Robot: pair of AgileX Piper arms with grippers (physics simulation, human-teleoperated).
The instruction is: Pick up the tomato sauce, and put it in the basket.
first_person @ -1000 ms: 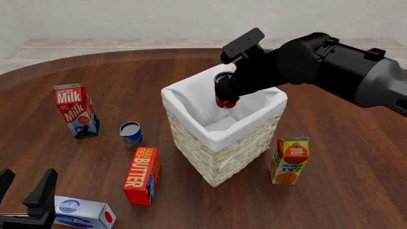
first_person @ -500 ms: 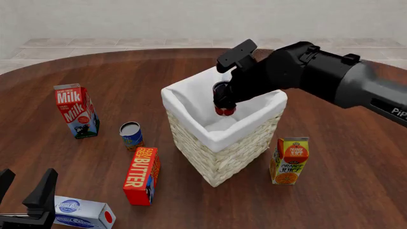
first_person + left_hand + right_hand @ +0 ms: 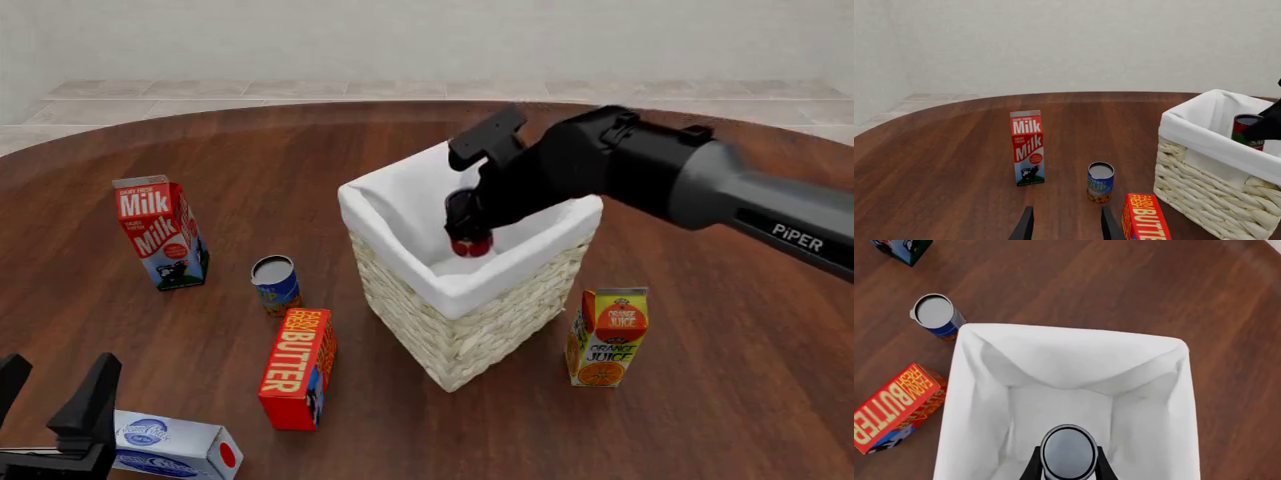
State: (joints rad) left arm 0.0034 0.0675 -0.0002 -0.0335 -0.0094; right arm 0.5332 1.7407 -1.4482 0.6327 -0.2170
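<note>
The tomato sauce (image 3: 469, 243), a small red-labelled can with a silver top (image 3: 1067, 452), hangs upright just inside the mouth of the basket (image 3: 461, 345). My right gripper (image 3: 466, 228) is shut on it from above, its fingers on either side of the can in the right wrist view. The basket's white lining (image 3: 1067, 347) opens below the can, and the can (image 3: 1247, 131) shows over the rim in the left wrist view. My left gripper (image 3: 51, 388) stands open near the table's front left corner, holding nothing.
A milk carton (image 3: 160, 232) stands at the left. A blue-labelled can (image 3: 275, 284) and a red butter box (image 3: 298, 368) sit left of the basket. An orange juice carton (image 3: 607, 337) stands at its right. A white and blue box (image 3: 167, 445) lies beside the left gripper.
My right gripper has lowered with the tomato sauce and shifted a little left, from above the basket's rim down into its opening. The left arm has stayed still.
</note>
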